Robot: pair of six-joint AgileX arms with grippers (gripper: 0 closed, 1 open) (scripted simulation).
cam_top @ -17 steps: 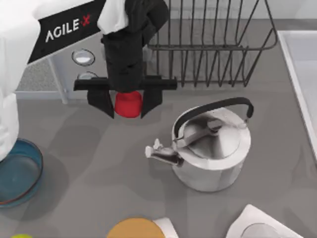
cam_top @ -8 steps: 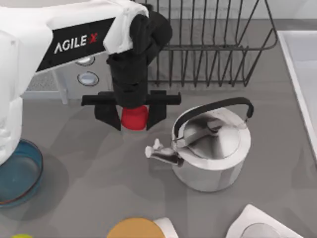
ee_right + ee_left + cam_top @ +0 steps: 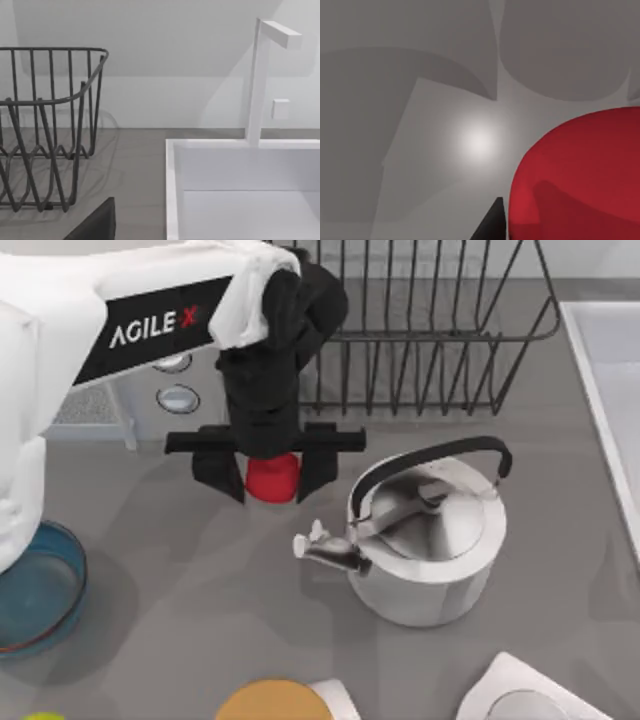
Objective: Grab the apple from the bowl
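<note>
Apple (image 3: pixel 272 479) clamped between left gripper (image 3: pixel 268 468) fingers, carried above counter just beside kettle (image 3: pixel 425 540) — well apart from blue bowl (image 3: pixel 40 590) at left edge. Grab looks done. Right gripper's state: cannot tell.

The round steel kettle (image 3: pixel 428 530) looked polished and mirror-bright; the small red apple (image 3: pixel 271 478) seemed smooth; the grey tabletop (image 3: pixel 200 590) was somewhat glossy.

apple (image 3: pixel 271 480) top hidden under left tool (image 3: pixel 270 478), bowl (image 3: pixel 40 585) cut by left edge
</note>
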